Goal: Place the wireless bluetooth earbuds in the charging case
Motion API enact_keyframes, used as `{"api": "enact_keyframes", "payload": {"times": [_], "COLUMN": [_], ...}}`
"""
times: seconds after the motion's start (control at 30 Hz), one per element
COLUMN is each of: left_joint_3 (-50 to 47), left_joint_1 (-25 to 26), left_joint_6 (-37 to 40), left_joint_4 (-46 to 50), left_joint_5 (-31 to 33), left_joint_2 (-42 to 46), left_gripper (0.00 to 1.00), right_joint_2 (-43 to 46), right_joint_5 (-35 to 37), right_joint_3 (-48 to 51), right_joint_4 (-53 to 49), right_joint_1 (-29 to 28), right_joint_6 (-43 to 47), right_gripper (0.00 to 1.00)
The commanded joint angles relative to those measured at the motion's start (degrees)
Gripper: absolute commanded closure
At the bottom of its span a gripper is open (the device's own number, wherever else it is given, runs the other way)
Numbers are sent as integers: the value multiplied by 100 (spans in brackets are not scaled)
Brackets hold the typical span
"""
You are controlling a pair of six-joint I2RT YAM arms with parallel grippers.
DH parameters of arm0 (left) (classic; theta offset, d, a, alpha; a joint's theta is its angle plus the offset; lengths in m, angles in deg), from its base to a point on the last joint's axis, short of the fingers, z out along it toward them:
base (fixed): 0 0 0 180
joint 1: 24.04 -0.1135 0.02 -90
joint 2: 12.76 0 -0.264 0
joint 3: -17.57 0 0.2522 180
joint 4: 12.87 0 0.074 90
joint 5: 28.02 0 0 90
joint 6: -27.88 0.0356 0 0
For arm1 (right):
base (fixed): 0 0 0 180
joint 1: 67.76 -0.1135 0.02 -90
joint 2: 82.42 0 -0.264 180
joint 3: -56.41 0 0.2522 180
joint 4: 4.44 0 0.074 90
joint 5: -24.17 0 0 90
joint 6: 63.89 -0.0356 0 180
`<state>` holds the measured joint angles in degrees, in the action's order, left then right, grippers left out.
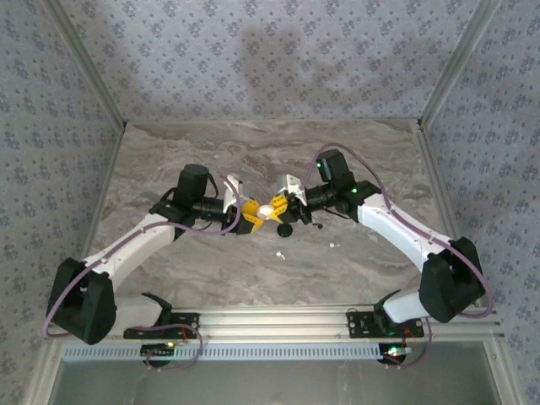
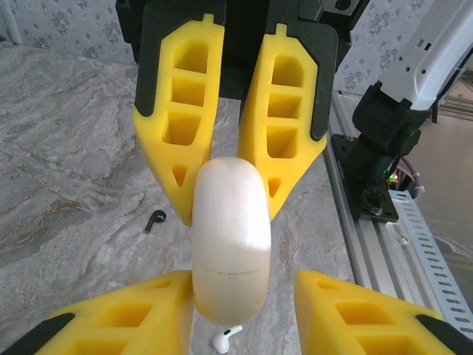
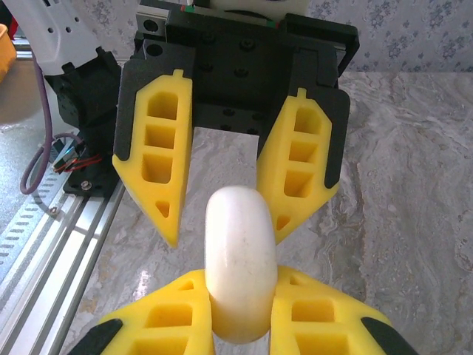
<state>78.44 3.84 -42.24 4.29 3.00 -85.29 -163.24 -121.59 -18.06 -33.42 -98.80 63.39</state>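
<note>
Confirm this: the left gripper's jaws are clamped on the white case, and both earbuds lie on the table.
Wrong arm: the right gripper is clamped on the charging case, as the right wrist view shows. Both earbuds do lie on the table.

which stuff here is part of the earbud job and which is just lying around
job: charging case in the right gripper; earbud; second earbud
lying about: black round disc
</note>
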Motion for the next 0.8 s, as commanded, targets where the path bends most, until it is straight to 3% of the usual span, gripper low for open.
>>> {"api": "enact_keyframes", "payload": {"times": [0.0,0.33,0.77], "left_joint_3": [236,226,237], "left_joint_1": [46,61,104], "left_joint_6": [95,78,60], "left_joint_4": [82,47,63], "left_joint_5": [-210,-203,-179], "left_joint_2": [-6,37,71], "left_gripper": [59,63,76], "right_joint_2": [-62,-110,-125], "right_joint_5": [-215,-195,-110], "right_joint_3": [-192,-212,-213], "right_joint_4": [102,101,64], "right_joint_1": [-39,-67,-101], "right_joint_6": [-122,-180,-200], "right_gripper": [82,82,82]}}
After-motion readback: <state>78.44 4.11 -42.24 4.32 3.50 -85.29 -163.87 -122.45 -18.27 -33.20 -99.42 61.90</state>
